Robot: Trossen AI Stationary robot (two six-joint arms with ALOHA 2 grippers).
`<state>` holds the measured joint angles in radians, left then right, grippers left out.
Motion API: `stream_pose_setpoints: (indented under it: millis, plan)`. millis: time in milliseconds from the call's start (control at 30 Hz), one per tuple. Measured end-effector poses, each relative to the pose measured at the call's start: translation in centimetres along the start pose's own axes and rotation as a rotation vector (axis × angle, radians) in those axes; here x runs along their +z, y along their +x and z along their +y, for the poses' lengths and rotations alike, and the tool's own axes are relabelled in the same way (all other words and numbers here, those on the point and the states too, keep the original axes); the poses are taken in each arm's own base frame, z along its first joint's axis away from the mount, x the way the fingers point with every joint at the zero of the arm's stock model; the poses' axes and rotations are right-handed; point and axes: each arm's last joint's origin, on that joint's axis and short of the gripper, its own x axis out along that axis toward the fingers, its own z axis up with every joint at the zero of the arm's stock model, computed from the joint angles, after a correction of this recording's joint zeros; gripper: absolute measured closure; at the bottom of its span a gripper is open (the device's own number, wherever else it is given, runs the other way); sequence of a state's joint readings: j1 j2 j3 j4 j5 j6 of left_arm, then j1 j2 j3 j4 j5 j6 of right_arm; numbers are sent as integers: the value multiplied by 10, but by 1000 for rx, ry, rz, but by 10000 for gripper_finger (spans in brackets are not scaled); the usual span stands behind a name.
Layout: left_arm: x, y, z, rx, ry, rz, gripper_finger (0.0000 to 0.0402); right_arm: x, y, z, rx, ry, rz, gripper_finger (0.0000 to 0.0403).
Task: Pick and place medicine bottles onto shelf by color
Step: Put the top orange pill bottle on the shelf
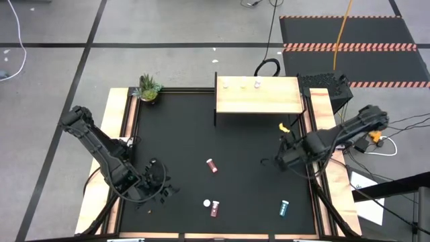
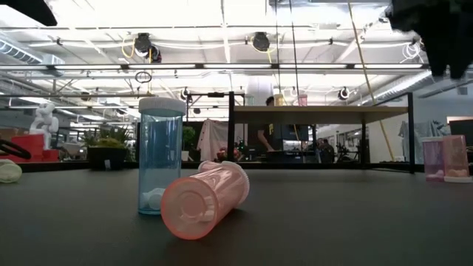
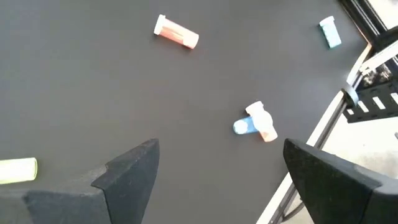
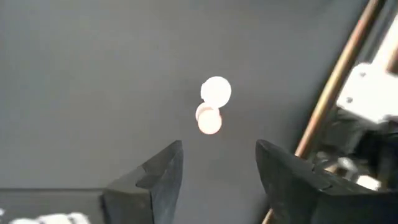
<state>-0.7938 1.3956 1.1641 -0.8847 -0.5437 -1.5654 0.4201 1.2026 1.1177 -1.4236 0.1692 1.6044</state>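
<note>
Left gripper (image 1: 160, 183) is released, hovering at the table's near left. Right gripper (image 1: 281, 160) is released at mid-right. Three bottles (image 1: 242, 85) stand on the shelf (image 1: 258, 99); others lie on the black tabletop (image 1: 181, 134).

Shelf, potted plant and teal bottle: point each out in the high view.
shelf (image 1: 259, 101): high view, bare middle of its wooden top.
potted plant (image 1: 148, 87): high view, its leaves.
teal bottle (image 1: 284, 208): high view, its body.

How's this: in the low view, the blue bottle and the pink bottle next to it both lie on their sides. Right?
Not quite. The low view shows the blue bottle standing upright with its white cap on top. Only the pink bottle next to it lies on its side.
</note>
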Motion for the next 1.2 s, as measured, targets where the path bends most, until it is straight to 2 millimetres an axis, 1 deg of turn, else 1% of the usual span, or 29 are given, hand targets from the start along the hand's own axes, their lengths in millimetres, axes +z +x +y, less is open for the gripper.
stream_pose_setpoints:
  millis: [100, 200, 267, 333, 433, 533, 833, 1200]
  plan:
    - [0, 0, 0, 0, 9, -1, 62, 0, 26, -12, 71, 40, 44, 183]
    - [0, 0, 0, 0, 23, -3, 62, -2, 54, -23, 75, 77, 76, 164]
    - [0, 0, 0, 0, 37, -4, 62, -4, 69, -25, 98, 88, 113, 160]
    - [0, 0, 0, 1, 47, -6, 62, -6, 79, -24, 124, 89, 120, 160]
    - [2, 1, 0, 7, 56, -9, 62, -6, 84, -23, 135, 73, 114, 167]
    - [4, 2, 1, 12, 60, -13, 62, -5, 87, -25, 98, 68, 94, 176]
    - [15, 8, 1, 32, 68, -26, 62, 4, 89, -26, 87, 37, 84, 210]
    - [18, 10, 2, 37, 79, -4, 62, 8, 92, -26, 99, 27, 110, 249]
